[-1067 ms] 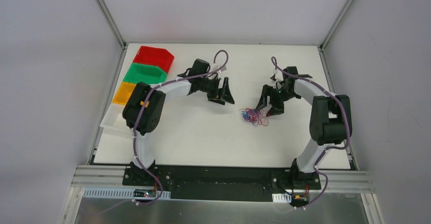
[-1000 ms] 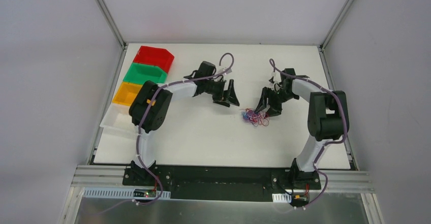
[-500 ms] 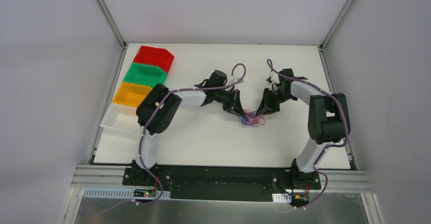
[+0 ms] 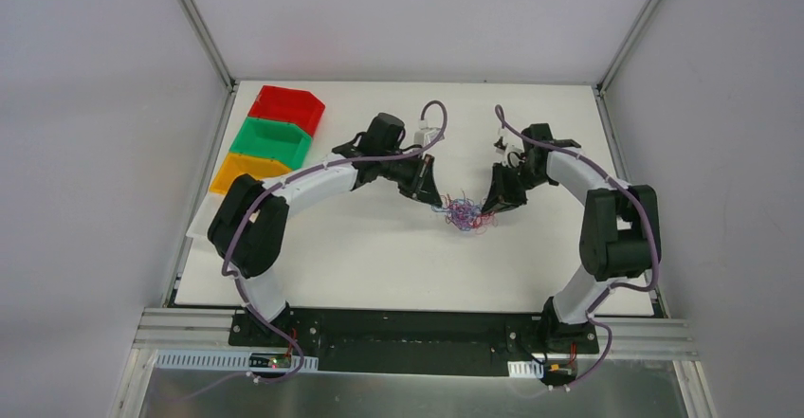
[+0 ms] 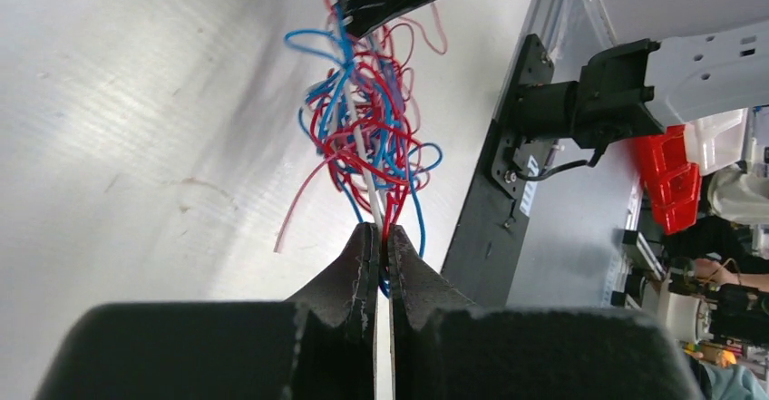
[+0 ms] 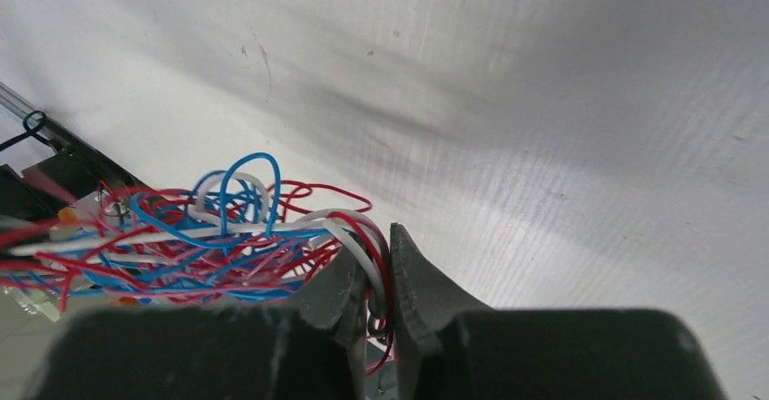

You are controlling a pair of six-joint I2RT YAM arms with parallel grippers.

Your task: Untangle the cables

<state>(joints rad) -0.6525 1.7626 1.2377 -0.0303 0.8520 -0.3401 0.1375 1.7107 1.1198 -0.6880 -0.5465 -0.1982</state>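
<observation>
While both arms reach inward over the table [image 4: 379, 266], the cables [image 4: 463, 214] sit as one small red, blue and white tangle a little to 3 o'clock of the table's middle. The left gripper [image 4: 429, 196] meets the tangle at its 10 o'clock edge, and the right gripper [image 4: 491, 206] meets it at its 2 o'clock edge.

In the left wrist view, the left gripper [image 5: 381, 233] is clenched on a white strand and red ones beside it, and the cables [image 5: 367, 128] fan out toward 12 o'clock. In the right wrist view, the right gripper [image 6: 381, 248] pinches a white strand and a red one between near-closed fingers, with the cables [image 6: 181, 237] spreading toward 9 o'clock.

At the table's 10 o'clock corner, a red bin [image 4: 284, 107], a green bin [image 4: 270, 140] and a yellow bin [image 4: 234, 173] stand in a row, well apart from the tangle.
</observation>
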